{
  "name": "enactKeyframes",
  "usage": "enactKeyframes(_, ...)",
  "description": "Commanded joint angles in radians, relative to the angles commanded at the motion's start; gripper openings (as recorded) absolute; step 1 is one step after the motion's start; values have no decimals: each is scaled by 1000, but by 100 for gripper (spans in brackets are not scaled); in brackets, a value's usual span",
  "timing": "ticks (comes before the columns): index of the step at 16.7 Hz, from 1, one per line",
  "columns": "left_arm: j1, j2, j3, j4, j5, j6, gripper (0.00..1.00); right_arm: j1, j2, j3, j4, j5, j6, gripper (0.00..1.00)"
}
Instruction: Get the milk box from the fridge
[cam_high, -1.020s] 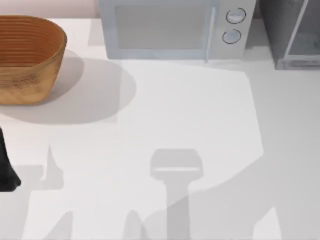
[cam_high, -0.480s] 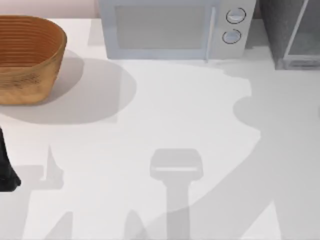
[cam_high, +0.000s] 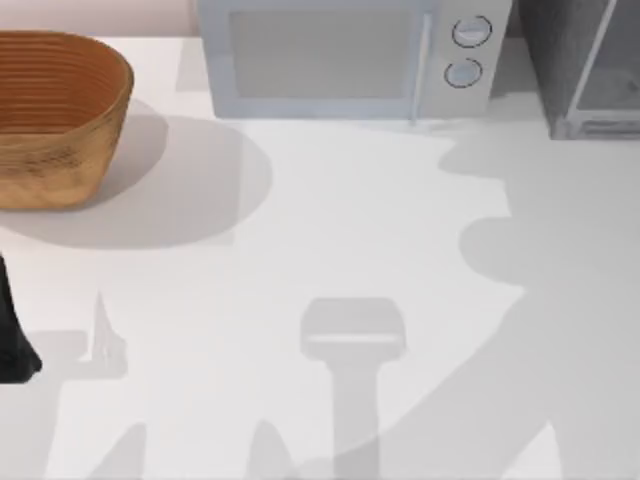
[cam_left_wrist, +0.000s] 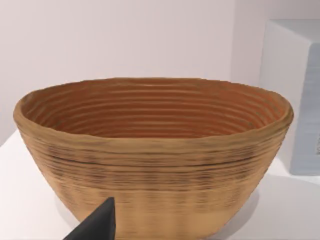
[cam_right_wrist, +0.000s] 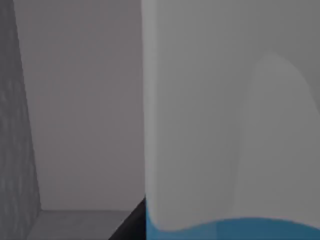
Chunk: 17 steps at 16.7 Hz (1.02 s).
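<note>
The fridge (cam_high: 560, 60) is the dark grey cabinet at the table's back right corner, and its silver-framed glassy door panel (cam_high: 612, 80) stands at an angle. In the right wrist view the milk box (cam_right_wrist: 225, 125) looms very close, white above and blue along its lower part, with the fridge's grey inner walls (cam_right_wrist: 80, 110) beside it. A dark sliver of my right gripper (cam_right_wrist: 131, 224) sits against the box's edge. My left gripper (cam_high: 14, 340) is parked at the table's left edge, facing the basket.
A woven brown basket (cam_high: 55, 115) stands at the back left, also close in the left wrist view (cam_left_wrist: 150, 155). The light blue-grey microwave (cam_high: 340, 60) with two round dials stands at the back middle. Arm shadows lie across the white table (cam_high: 330, 220).
The right arm's shadow has spread across the table's right side toward the fridge. The left arm, basket and microwave have not moved.
</note>
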Motion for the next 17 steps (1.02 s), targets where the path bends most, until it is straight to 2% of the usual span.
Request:
enactKeyframes(7,0,0,0,0,0,0,100,-33,-173,-333,105,-33,2,0)
enactKeyframes(13,0,0,0,0,0,0,100,-34,-192,-354,123,-38,4,0)
enactKeyframes(17,0,0,0,0,0,0,100,-17,-281,-398,69,-26,3,0)
